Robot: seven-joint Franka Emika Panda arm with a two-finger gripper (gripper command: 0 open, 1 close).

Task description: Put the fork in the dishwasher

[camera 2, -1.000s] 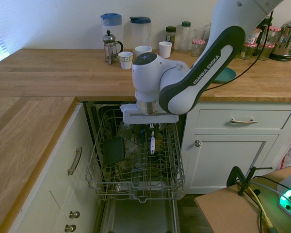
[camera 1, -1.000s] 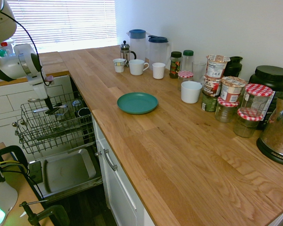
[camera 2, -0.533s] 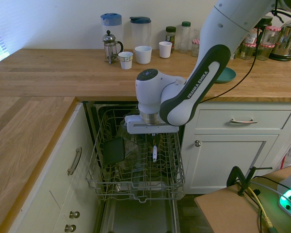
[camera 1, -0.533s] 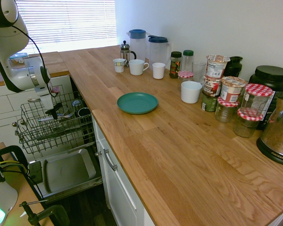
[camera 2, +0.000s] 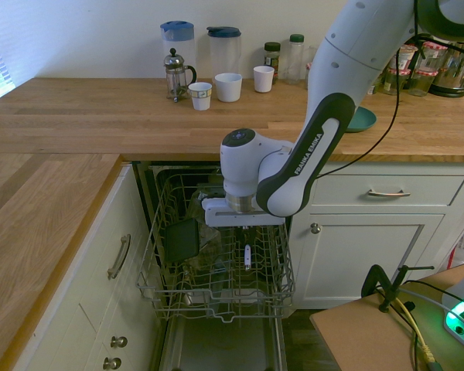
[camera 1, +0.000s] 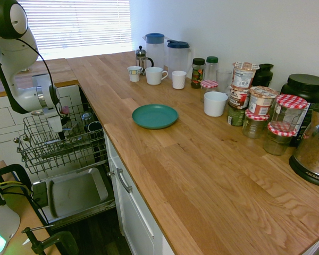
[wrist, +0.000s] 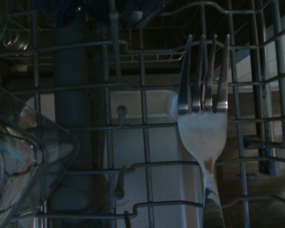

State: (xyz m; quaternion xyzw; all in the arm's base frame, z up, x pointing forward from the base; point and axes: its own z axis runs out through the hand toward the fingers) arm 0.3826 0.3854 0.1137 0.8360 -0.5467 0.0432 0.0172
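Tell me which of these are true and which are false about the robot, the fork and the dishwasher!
1. The gripper holds the fork with its prongs pointing sideways. True.
2. The fork lies on the teal plate. False: the plate is bare, and the fork hangs in the gripper over the dishwasher's wire rack.
3. The dishwasher door is open and the rack is pulled out. True.
4. The gripper's jaws are wide open. False: they are shut on the fork's handle.
5. The wire rack has nothing in it. False: a dark item and clear glassware sit in it.
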